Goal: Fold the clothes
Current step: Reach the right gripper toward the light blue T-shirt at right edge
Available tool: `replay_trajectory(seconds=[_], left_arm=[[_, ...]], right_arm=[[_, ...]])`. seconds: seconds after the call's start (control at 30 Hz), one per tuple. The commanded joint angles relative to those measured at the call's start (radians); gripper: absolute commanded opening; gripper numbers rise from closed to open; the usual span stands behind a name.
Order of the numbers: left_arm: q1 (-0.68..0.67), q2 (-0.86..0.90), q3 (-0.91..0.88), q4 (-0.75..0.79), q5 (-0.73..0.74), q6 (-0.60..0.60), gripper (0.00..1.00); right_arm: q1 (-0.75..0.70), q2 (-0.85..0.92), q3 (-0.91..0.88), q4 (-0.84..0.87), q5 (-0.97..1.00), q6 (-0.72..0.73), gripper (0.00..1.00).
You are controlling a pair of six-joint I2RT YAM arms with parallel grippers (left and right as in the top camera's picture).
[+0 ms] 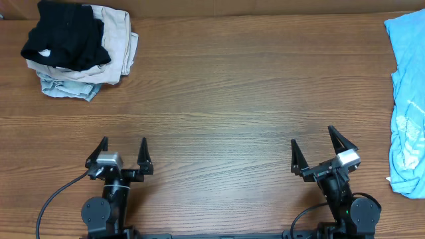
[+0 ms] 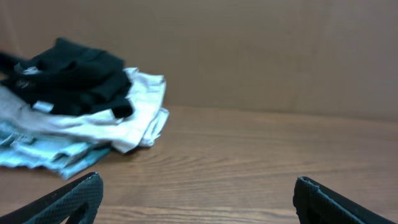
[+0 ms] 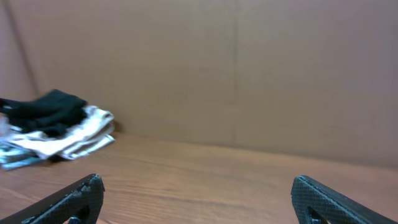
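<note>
Right of the wide-spread right gripper (image 1: 312,135), blue T-shirt (image 1: 406,99), untouched, left gripper (image 1: 124,141) also wide

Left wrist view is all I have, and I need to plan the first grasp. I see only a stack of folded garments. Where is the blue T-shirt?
Observer: The light blue T-shirt lies crumpled at the right edge of the table, partly cut off by the overhead frame.
Operator: Which gripper is nearer to it?
Observer: The right gripper. It is open, beside the shirt but apart from it, and holds nothing.
</note>
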Motion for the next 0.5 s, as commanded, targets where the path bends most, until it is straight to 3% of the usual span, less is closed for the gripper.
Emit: replay_trajectory(seconds=[0.0, 0.27, 0.47], left_arm=[[-0.007, -0.012, 0.050, -0.021, 0.095, 0.101, 1.00], [-0.007, 0.118, 0.277, -0.159, 0.094, 0.153, 1.00], [-0.007, 0.432, 0.530, -0.230, 0.102, 0.173, 1.00]], right_arm=[[-0.003, -0.011, 0.003, 0.028, -0.085, -0.002, 1.00], [-0.004, 0.009, 0.154, -0.093, -0.049, -0.005, 1.00], [-0.004, 0.144, 0.337, -0.261, 0.027, -0.012, 1.00]])
